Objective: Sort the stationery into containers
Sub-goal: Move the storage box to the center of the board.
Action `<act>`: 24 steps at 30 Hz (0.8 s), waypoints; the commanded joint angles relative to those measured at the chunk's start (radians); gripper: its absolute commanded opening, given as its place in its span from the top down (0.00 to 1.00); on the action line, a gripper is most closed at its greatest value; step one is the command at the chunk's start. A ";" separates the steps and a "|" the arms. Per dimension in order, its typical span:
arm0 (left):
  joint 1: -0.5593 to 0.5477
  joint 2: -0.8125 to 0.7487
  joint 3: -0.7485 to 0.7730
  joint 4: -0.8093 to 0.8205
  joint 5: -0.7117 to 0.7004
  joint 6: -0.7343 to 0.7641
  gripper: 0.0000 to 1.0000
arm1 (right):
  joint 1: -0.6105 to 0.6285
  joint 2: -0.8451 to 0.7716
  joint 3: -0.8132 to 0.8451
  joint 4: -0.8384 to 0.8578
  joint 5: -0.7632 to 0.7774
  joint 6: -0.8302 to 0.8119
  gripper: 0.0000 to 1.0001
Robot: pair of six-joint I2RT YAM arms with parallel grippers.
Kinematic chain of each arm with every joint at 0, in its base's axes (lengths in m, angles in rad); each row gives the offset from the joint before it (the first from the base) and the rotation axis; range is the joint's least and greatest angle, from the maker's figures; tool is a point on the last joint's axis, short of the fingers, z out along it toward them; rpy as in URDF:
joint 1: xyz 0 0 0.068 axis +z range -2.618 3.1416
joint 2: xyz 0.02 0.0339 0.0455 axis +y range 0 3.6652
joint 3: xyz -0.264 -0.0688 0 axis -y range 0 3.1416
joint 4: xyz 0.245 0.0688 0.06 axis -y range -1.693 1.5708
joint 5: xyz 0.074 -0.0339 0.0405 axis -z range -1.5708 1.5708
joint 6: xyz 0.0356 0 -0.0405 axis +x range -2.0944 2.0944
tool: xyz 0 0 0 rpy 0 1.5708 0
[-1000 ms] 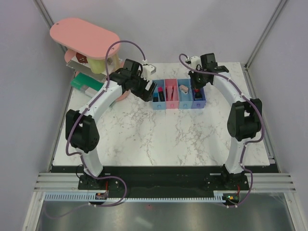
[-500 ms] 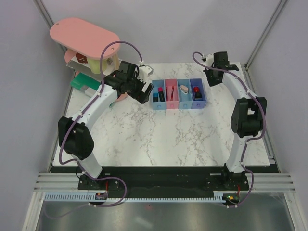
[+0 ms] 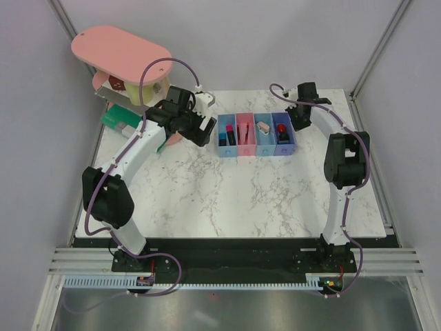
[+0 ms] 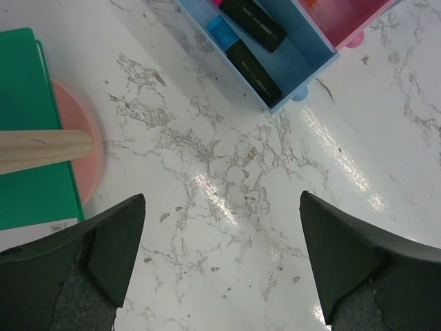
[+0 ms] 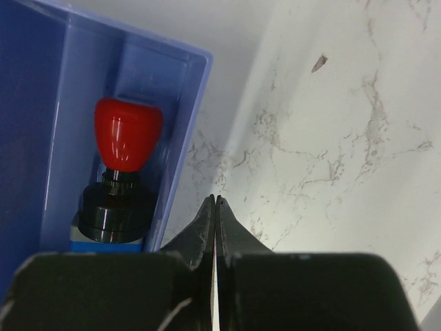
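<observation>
Inside purple-blue bin: red-knobbed piece | left claw spread | right claw closed, empty

We see bright, even, diffuse light from above in the top view; the arms cast only faint, soft shadows on the marble table. In the left wrist view, white glare streaks lie on the table, and the left gripper is blurred. In the right wrist view, the red-and-black knob shows soft highlights; the right gripper is out of focus.
</observation>
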 commanded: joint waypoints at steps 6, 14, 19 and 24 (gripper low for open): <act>0.022 -0.033 0.001 0.037 0.012 0.002 0.00 | 0.019 -0.041 -0.056 0.054 -0.066 0.019 1.00; 0.027 -0.040 -0.013 0.042 0.020 -0.003 0.00 | 0.077 -0.050 -0.059 0.056 -0.071 0.032 1.00; 0.028 -0.048 -0.019 0.045 0.021 -0.001 0.00 | 0.104 -0.050 -0.064 0.059 -0.069 0.035 1.00; 0.031 -0.048 -0.025 0.050 0.028 -0.004 0.00 | 0.120 -0.061 -0.078 0.061 -0.072 0.037 1.00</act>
